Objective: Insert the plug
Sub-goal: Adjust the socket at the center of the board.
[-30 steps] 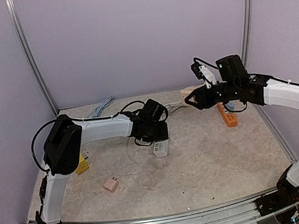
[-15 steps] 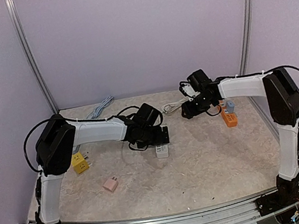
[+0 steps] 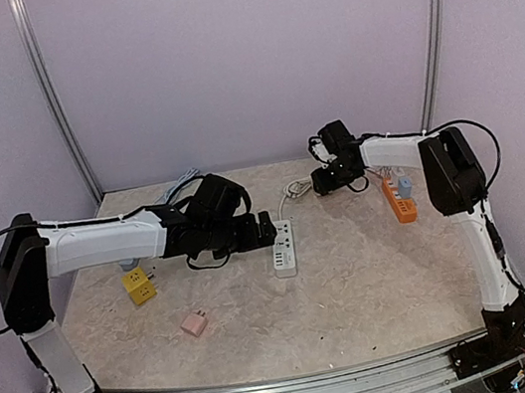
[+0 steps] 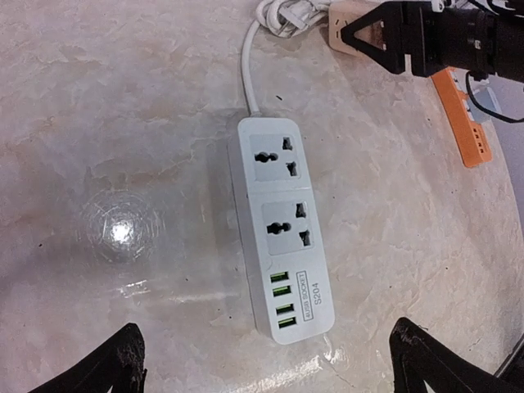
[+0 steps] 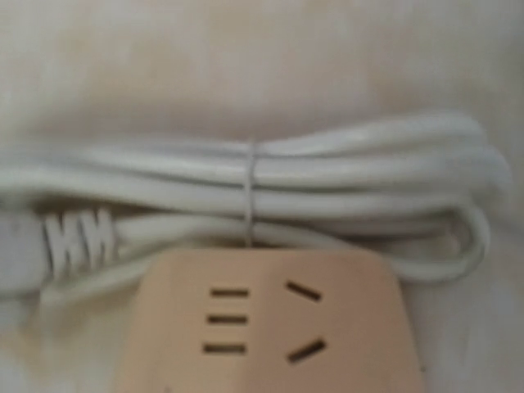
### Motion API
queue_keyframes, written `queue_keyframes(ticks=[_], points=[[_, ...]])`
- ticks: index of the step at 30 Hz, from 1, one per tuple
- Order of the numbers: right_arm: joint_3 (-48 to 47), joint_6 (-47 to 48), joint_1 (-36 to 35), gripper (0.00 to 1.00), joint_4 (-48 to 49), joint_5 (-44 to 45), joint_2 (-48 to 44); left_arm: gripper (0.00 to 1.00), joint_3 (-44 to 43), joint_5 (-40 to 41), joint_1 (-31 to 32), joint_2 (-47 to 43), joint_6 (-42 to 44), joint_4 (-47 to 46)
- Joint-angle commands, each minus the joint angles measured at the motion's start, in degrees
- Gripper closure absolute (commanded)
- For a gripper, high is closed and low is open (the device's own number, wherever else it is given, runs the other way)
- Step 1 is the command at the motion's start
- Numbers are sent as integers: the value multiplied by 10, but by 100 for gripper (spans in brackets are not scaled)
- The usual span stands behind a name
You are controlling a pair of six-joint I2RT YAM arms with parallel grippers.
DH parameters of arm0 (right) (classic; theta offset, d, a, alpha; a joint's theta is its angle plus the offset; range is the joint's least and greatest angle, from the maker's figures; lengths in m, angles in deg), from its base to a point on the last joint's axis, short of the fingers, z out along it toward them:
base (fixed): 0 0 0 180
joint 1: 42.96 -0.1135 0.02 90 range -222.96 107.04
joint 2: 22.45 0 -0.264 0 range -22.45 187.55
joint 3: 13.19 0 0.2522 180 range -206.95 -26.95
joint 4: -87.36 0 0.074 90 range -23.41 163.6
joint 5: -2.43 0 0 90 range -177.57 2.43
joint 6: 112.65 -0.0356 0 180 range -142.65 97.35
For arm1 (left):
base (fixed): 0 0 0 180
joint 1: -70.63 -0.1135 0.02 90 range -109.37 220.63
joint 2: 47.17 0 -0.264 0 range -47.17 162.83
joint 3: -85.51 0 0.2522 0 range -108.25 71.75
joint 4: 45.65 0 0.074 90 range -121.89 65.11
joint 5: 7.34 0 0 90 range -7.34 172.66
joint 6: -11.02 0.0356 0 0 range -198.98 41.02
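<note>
Nothing is inserted yet — both sockets of the white power strip (image 4: 282, 237), lying mid-table, are empty. The left gripper (image 3: 264, 228) hangs wide open beside it, holding nothing. The right gripper (image 3: 325, 178) clamps the beige plug adapter (image 5: 270, 323) near the table's far edge, by a coiled white cord (image 5: 327, 176).

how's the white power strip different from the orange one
The white power strip lies in the middle of the table; the orange power strip lies by its right edge. The white one's sockets are all empty; the orange one has a grey plug on it. Both lie flat.
</note>
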Motion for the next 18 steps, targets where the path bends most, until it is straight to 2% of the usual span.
queue_keyframes(ticks=[1, 6, 9, 13, 18], points=[[-123, 15, 9, 100, 4, 18, 82, 1, 45, 30, 17, -36, -14, 13], [-305, 27, 16, 100, 19, 38, 188, 1, 47, 59, 37, -41, -10, 40], [-323, 55, 18, 100, 45, 56, 189, 1, 32, 62, 41, -27, -10, 57], [-206, 75, 17, 100, 62, 57, 89, 1, -4, 70, 41, 3, -3, 73], [-4, 46, 17, 100, 71, 44, -120, 1, -87, 65, 34, 73, 26, 89]])
